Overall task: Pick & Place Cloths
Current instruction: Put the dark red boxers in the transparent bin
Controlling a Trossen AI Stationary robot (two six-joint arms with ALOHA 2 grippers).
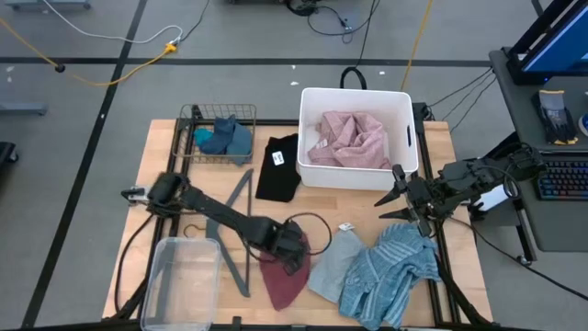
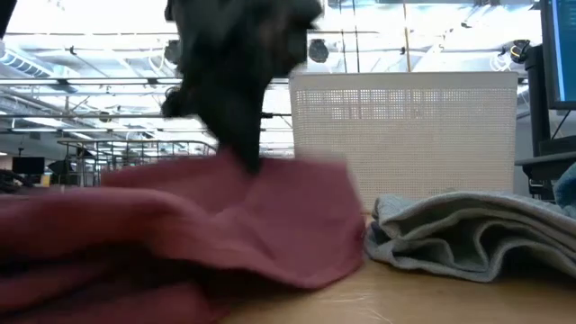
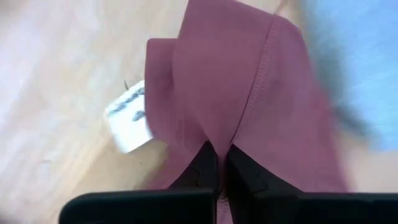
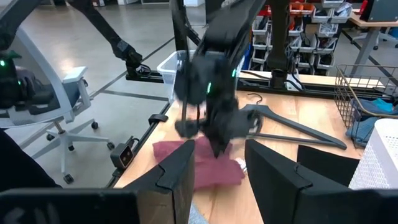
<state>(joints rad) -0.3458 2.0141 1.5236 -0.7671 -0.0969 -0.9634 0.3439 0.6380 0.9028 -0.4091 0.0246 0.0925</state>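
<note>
- Pinching a fold of the maroon fabric cloth, the left gripper stands directly over its upper end, fingers shut on it.
- Cloth lies at the table's front edge, long axis running front-to-back, the white perforated plastic bin diagonally beyond.
- Right gripper waits half-open, empty, near the bin's corner.

Bright, even light; motion blur

Bare wood is showing at the table's left edge. The hanger, clear bin and wire basket are crowding the left side; the white tub is blocking the back, while cloths are covering the front right.
</note>
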